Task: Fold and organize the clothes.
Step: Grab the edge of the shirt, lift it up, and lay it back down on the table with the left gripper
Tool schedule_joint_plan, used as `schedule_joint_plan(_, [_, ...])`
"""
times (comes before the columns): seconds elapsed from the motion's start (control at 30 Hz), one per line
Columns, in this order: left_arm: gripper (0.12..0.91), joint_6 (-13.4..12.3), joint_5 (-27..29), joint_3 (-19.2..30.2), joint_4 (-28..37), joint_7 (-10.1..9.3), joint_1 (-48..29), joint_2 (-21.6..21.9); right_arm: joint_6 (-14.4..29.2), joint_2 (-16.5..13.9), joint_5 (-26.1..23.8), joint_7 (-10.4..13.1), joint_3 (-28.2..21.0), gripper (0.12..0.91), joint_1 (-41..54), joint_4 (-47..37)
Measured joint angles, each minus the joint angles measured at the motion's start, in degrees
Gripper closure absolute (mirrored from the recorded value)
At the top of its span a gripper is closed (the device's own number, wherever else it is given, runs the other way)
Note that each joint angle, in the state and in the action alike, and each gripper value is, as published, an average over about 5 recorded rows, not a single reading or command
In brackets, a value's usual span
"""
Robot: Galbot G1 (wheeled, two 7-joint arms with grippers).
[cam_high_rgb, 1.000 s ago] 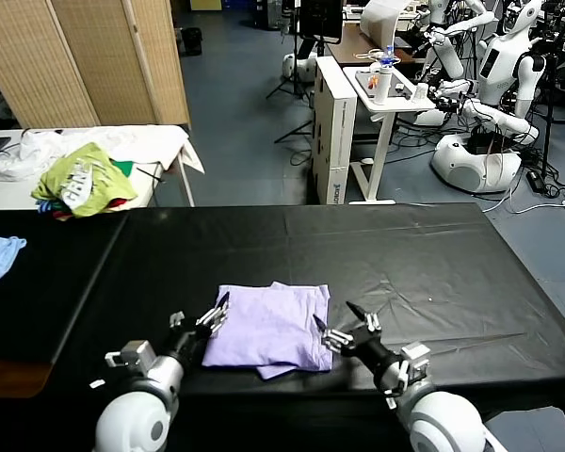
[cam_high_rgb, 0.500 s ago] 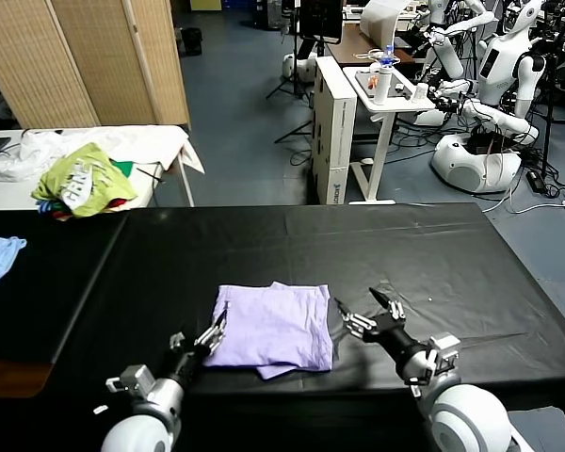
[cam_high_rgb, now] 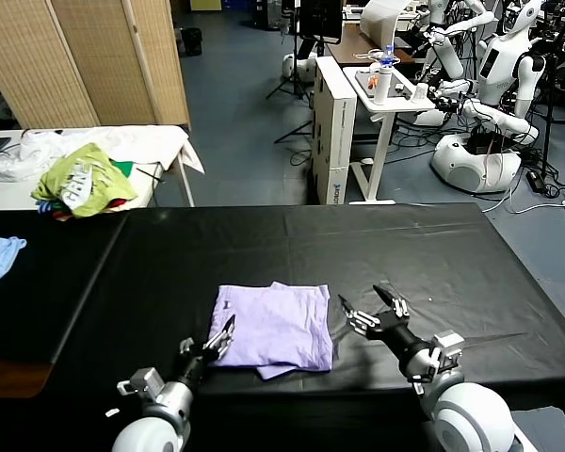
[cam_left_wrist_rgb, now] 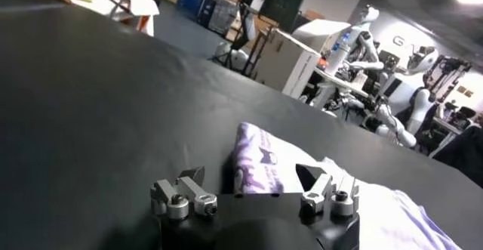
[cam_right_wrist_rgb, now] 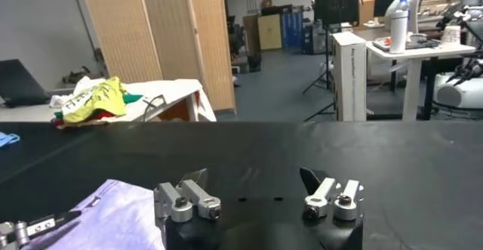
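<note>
- The left arm has pulled back slightly along the folded light purple cotton T-shirt [cam_high_rgb: 274, 326] toward the near edge of the black table covering [cam_high_rgb: 405, 254].
- The left gripper [cam_high_rgb: 219, 338] is now lower at the front, near the shirt's near left corner, with its fingers spread apart and nothing in them.
- The right gripper [cam_high_rgb: 369, 312] has moved out to the right, just beside the shirt's right edge, not touching it.
- Its fingers are spread wide too, and they hold nothing.
- The shirt lies flat in a neat folded shape near the front middle of the black table, between the two grippers.
- One small flap of cloth sticks out at its near edge.
- In the left wrist view, the shirt [cam_left_wrist_rgb: 272, 170] lies just past the spread fingers [cam_left_wrist_rgb: 327, 186].
- Off to the far left, a white side table [cam_high_rgb: 160, 141] holds a heap of yellow and green clothes [cam_high_rgb: 83, 181].
</note>
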Motion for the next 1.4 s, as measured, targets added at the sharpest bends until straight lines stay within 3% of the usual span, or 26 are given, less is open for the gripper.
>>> schedule_joint_plan(0.2, [0.126, 0.5, -2.7, 0.1, 0.6, 0.37, -0.3, -0.2, 0.0, 0.2, -0.2, 0.0, 0.0, 0.118, 0.0, -0.1])
schedule_joint_plan(0.3, [0.167, 1.1, -4.9, 0.0, 0.6, 0.59, -0.4, -0.3, 0.0, 0.4, -0.3, 0.0, -0.1, 0.118, 0.1, -0.1])
schedule_joint_plan(0.5, [0.435, 1.9, -8.1, -0.4, 1.3, 0.68, -0.6, -0.3, 0.1, 0.6, -1.2, 0.0, -0.1, 0.118, 0.1, -0.5])
schedule_joint_plan(0.67, [0.749, 2.0, -8.9, -1.0, 1.4, 0.15, -0.6, -0.2, 0.2, 0.8, -2.1, 0.3, 0.6, 0.118, 0.1, -1.2])
schedule_joint_plan(0.77, [0.859, 2.2, -8.4, -1.5, 0.8, -0.69, -0.5, 0.2, 0.1, 1.0, -2.4, 0.5, 0.9, 0.118, 0.0, -1.6])
schedule_joint_plan(1.03, [0.871, 2.7, -2.4, -5.0, -3.4, -3.59, 0.3, 4.3, -0.2, 2.1, -2.7, 0.9, 0.4, 0.118, 0.5, -2.6])
schedule_joint_plan(1.2, [0.871, 3.3, -3.4, -10.7, -6.4, -4.02, 1.7, 11.2, -0.2, 2.9, -3.0, 1.0, -0.1, 0.118, 0.6, -3.2])
schedule_joint_plan(1.4, [0.871, 4.9, -7.8, -21.0, -9.7, -4.45, 4.8, 21.1, -0.2, 3.2, -3.4, 1.0, 0.2, 0.118, -0.2, -2.9])
